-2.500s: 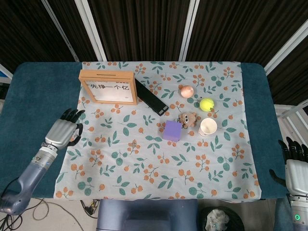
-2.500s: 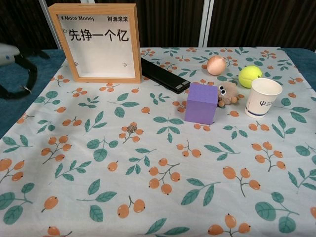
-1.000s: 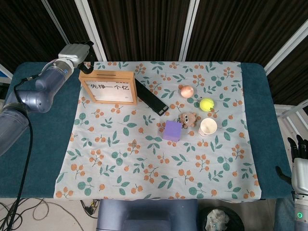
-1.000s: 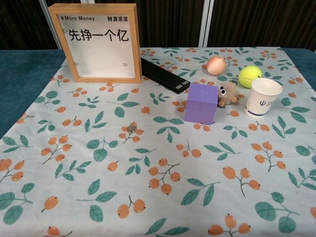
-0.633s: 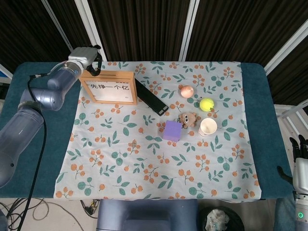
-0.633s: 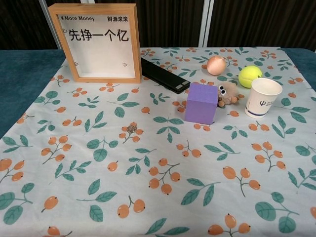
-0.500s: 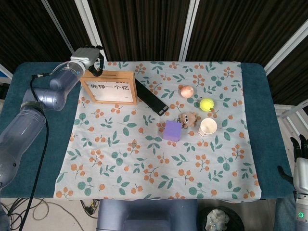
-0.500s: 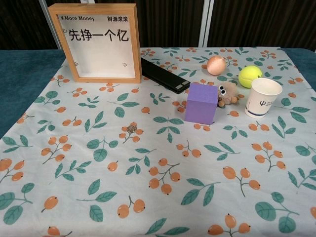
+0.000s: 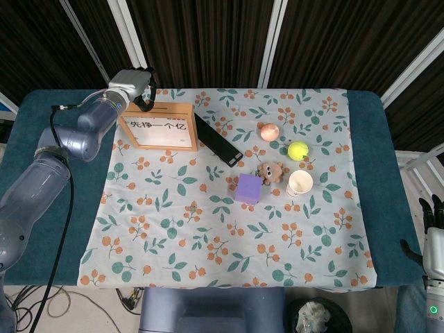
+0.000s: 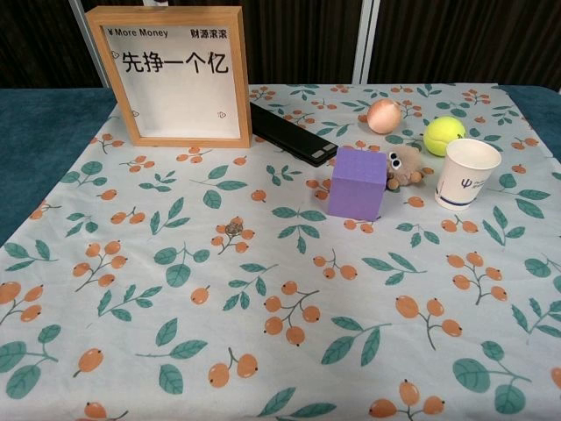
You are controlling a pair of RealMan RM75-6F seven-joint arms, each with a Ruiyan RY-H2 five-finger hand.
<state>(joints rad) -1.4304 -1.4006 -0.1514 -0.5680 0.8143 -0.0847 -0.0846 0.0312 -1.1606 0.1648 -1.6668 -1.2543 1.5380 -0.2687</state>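
My left hand hovers at the far left of the table, just behind the top left corner of a wooden picture frame with Chinese writing. Its dark fingers hang close to the frame's top edge and grip nothing I can see. The chest view shows the frame upright, with no hand on it. My right hand sits off the table's front right corner, partly cut off, fingers apart and holding nothing.
On the floral cloth lie a black bar, a peach-coloured ball, a tennis ball, a small plush toy, a purple cube and a paper cup. Blue table shows at both sides.
My left arm swung from the table's front left up to the far left corner, then edged right, closer to the frame's top. The right hand barely moved.
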